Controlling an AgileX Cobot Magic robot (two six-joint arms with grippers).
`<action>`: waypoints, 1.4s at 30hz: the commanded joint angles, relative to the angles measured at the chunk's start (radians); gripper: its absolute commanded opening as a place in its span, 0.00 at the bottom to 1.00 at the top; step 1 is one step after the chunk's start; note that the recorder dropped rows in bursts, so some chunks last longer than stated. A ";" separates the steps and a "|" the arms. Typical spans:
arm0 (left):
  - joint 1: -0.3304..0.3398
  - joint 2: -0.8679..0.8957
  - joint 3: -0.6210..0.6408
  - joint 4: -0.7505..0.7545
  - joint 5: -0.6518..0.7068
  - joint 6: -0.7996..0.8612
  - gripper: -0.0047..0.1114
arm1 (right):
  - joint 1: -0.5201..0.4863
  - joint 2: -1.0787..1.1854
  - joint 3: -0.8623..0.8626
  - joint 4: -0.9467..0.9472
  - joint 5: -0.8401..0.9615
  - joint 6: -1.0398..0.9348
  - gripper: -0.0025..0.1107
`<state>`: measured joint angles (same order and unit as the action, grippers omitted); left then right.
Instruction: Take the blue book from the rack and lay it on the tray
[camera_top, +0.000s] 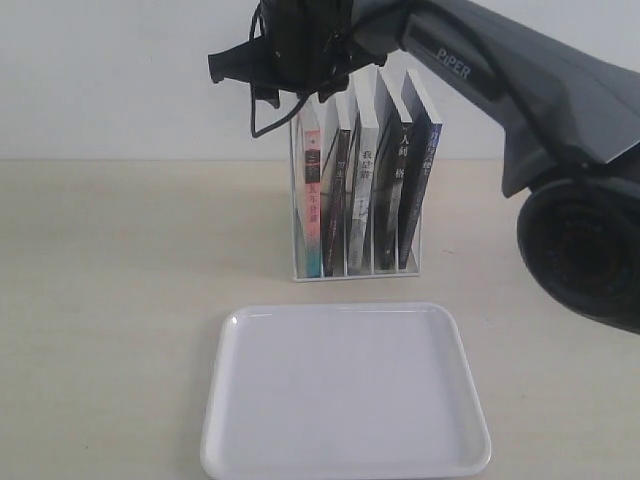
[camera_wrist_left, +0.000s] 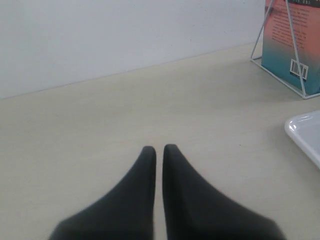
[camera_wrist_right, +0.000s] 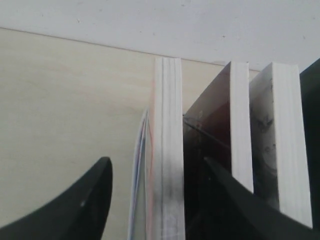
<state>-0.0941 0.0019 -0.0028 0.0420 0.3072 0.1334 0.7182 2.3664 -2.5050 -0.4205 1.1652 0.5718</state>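
The white wire rack stands upright behind the tray and holds several books. The blue book, with its dark blue spine, fills the rightmost slot. My right gripper hangs over the rack's left end, above the pink-and-teal-spined book. In the right wrist view the gripper is open. Its black fingers straddle the white page edge of that leftmost book without touching it. My left gripper is shut on nothing, low over the bare table.
Black-spined books and a grey-spined one fill the middle slots. The left wrist view shows the rack's corner, the pink-and-teal cover and a tray corner. A white wall runs behind the table.
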 joint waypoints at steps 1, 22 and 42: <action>-0.009 -0.002 0.003 -0.008 -0.014 -0.010 0.08 | 0.000 -0.077 -0.009 -0.016 -0.007 -0.012 0.47; -0.009 -0.002 0.003 -0.008 -0.014 -0.010 0.08 | -0.147 -0.363 0.012 0.144 0.056 -0.241 0.47; -0.009 -0.002 0.003 -0.008 -0.014 -0.010 0.08 | -0.310 -0.361 0.426 0.225 0.019 -0.318 0.47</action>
<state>-0.0941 0.0019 -0.0028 0.0420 0.3072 0.1334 0.4147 2.0132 -2.0934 -0.2115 1.2191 0.2632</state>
